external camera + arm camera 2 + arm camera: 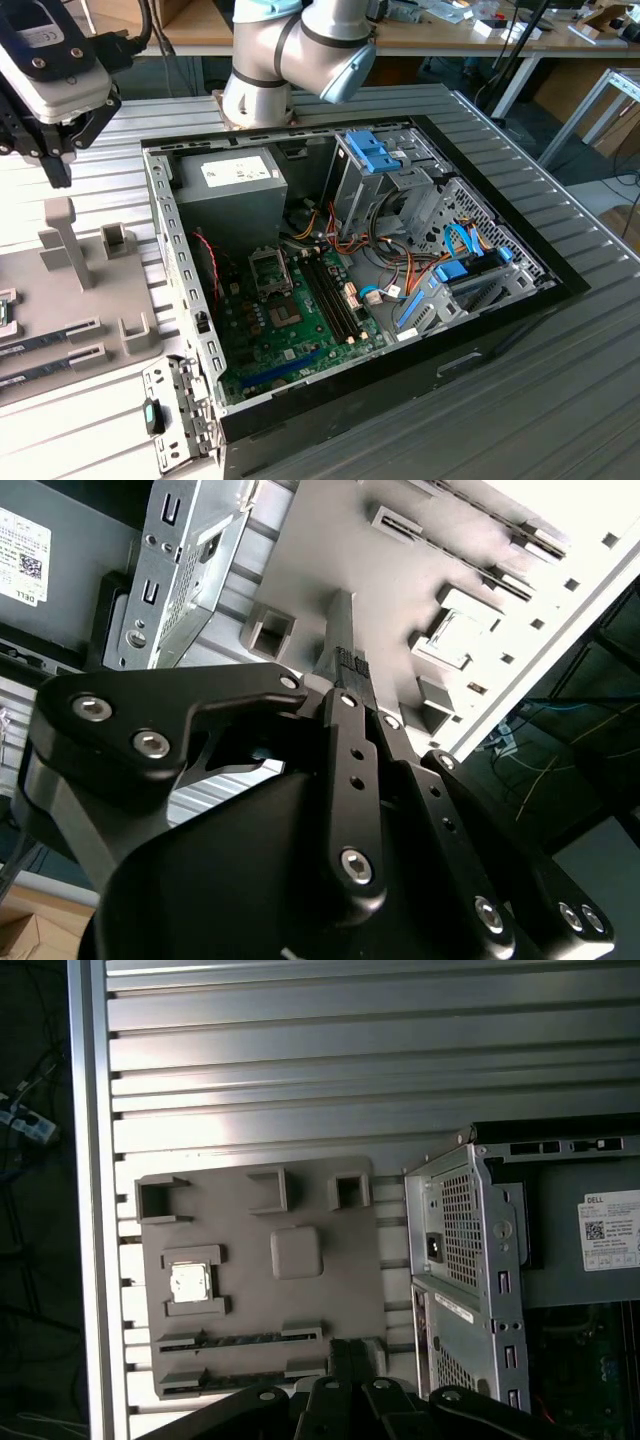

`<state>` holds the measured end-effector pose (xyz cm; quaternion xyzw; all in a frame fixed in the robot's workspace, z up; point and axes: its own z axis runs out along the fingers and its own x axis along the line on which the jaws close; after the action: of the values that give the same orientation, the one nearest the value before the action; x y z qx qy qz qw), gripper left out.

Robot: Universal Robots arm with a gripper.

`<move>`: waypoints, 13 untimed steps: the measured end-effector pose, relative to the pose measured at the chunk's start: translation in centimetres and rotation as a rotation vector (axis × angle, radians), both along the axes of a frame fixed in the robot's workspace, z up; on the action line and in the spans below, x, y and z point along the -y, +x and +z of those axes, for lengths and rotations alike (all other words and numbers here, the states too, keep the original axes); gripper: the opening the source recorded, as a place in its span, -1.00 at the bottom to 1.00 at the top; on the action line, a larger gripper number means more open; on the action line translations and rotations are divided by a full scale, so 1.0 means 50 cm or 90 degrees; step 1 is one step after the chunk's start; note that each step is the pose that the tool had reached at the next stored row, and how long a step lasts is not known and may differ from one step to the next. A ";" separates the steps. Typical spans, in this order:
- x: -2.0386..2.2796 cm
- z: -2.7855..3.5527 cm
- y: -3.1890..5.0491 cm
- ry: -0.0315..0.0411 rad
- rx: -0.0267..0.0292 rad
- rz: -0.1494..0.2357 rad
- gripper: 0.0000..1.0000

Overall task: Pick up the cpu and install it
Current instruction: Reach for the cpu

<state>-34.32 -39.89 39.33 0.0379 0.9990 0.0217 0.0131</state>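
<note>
Robot arm poised over parts tray: the gripper (55, 160) hangs at the upper part of the exterior view's left, its jaws clenched on nothing, tips pressed together in the second wrist view. The cpu (192, 1282) lies flat, silver face up, in a square nest on the grey tray (300, 1305), well apart from the gripper. A square-topped upright post stands some way from it and two memory sticks (240, 1338) are slotted near.

The pick-up looks not yet begun. Doing it well likely calls for parted jaws centred over the chip, a straight descent and a level hold on its edges, since the nest's raised lips hug its sides and leave little slack.

The upright post (62, 240) and small blocks stand on the tray as things to clear. The open computer case (470, 1260) rises just beside the tray's edge, its green board (290, 330) deep inside. The ribbed counter (300, 1060) beyond the tray offers freer room.
</note>
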 end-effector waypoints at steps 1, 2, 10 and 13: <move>0.0000 0.000 -0.001 0.0000 0.0000 0.000 -0.79; 0.0000 0.000 -0.003 0.0000 0.0000 0.000 -0.79; 0.0000 0.000 -0.018 0.0000 0.0000 0.000 -0.79; 0.0000 0.000 -0.023 0.0000 0.0000 0.000 -0.79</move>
<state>-35.47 -39.89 39.33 0.0379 0.9990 0.0217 0.0131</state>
